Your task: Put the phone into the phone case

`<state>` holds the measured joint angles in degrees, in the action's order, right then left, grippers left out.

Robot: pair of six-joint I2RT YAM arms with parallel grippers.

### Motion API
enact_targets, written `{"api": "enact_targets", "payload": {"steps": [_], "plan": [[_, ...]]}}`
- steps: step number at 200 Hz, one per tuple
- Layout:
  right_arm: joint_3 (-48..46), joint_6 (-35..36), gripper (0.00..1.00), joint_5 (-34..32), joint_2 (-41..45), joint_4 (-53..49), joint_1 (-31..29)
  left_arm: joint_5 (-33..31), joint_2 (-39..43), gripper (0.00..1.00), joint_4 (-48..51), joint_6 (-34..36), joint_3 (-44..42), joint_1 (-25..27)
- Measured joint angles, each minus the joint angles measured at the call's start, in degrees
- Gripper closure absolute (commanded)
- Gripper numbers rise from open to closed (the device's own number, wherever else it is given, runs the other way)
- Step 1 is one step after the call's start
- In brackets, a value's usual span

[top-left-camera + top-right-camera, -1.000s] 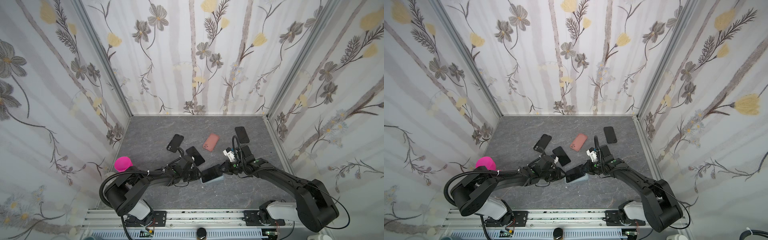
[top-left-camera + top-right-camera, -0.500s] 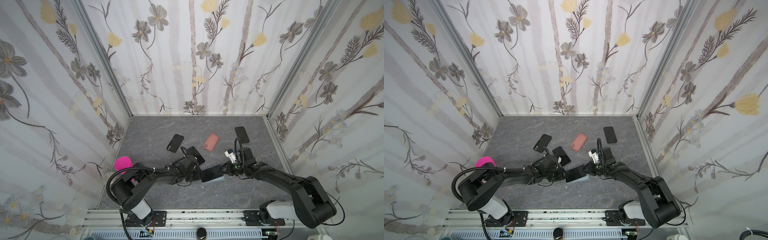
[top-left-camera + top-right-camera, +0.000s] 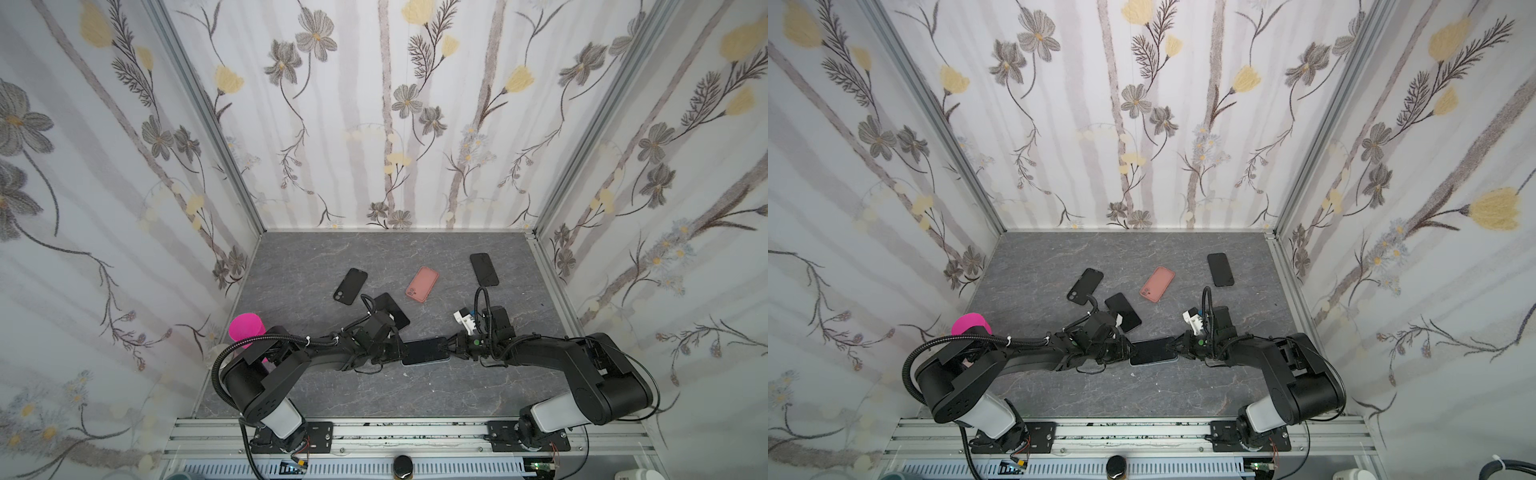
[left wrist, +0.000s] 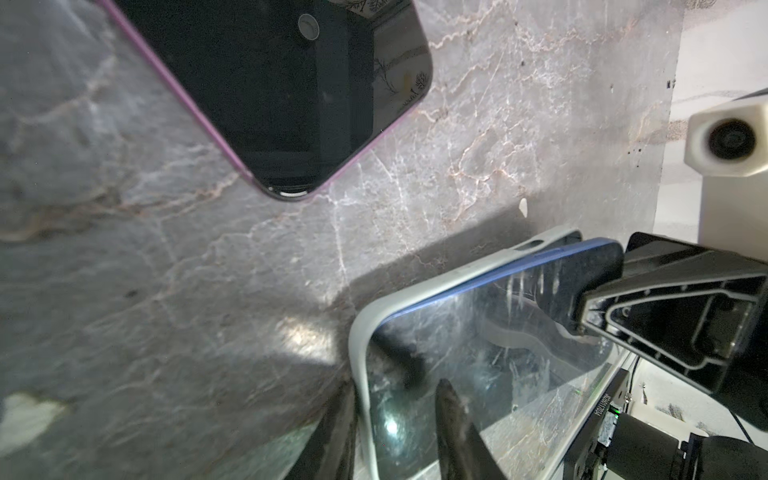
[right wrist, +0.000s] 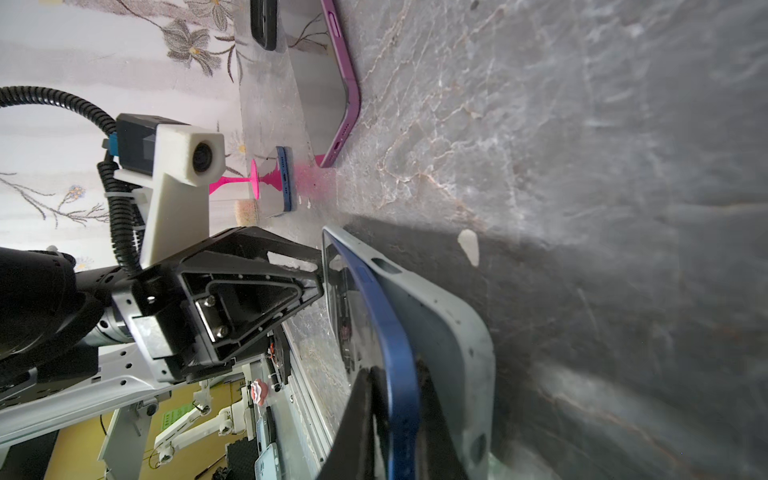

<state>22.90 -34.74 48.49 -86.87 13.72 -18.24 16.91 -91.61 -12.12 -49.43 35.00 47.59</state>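
The blue phone point(image 3: 426, 351) point(image 3: 1152, 352) lies screen up in a pale grey phone case point(image 3: 424, 363) point(image 3: 1154, 363) at the table's front middle. My left gripper point(image 3: 399, 353) point(image 3: 1127, 353) is part open around the case's left end. In the left wrist view its jaws point(image 4: 396, 380) straddle the case rim point(image 4: 359, 365), one finger over the screen point(image 4: 519, 316). My right gripper point(image 3: 451, 348) point(image 3: 1177, 349) point(image 5: 395, 365) is shut on the phone's blue edge point(image 5: 382, 311). There the phone stands raised out of the case wall point(image 5: 449, 324).
A purple-rimmed phone point(image 3: 390, 309) point(image 4: 291, 95) lies just behind the left gripper. Farther back lie a black case point(image 3: 350, 286), a pink case point(image 3: 422, 284) and a black phone point(image 3: 483, 269). A pink cup point(image 3: 246, 328) stands at the left wall. Patterned walls enclose three sides.
The left arm has shifted slightly and its jaws have narrowed a little on the case end. The case stays in the same spot, while the right gripper has moved down with the phone's right end.
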Motion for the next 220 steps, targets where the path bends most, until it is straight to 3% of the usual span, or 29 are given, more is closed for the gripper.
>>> {"api": "enact_targets", "payload": {"steps": [59,126,153,194,220], "plan": [[2.91,2.51,0.64,-8.79,4.26,-11.78,-0.92,-0.76,0.63,0.66,0.74,1.53,0.00,0.48],[7.61,4.63,0.54,-18.23,12.48,-26.84,-1.29,-1.22,1.38,0.66,2.40,2.73,0.00,0.48],[9.33,6.05,0.57,-20.59,15.06,-31.89,-1.36,-1.20,1.81,0.66,3.50,2.78,0.22,0.48],[8.96,6.95,0.80,-22.05,16.61,-35.39,-1.36,-0.11,1.81,0.66,5.09,3.87,2.73,0.66],[8.17,6.97,0.85,-22.05,15.93,-35.76,-1.57,0.37,1.16,0.66,5.38,4.50,3.87,0.76]]}}
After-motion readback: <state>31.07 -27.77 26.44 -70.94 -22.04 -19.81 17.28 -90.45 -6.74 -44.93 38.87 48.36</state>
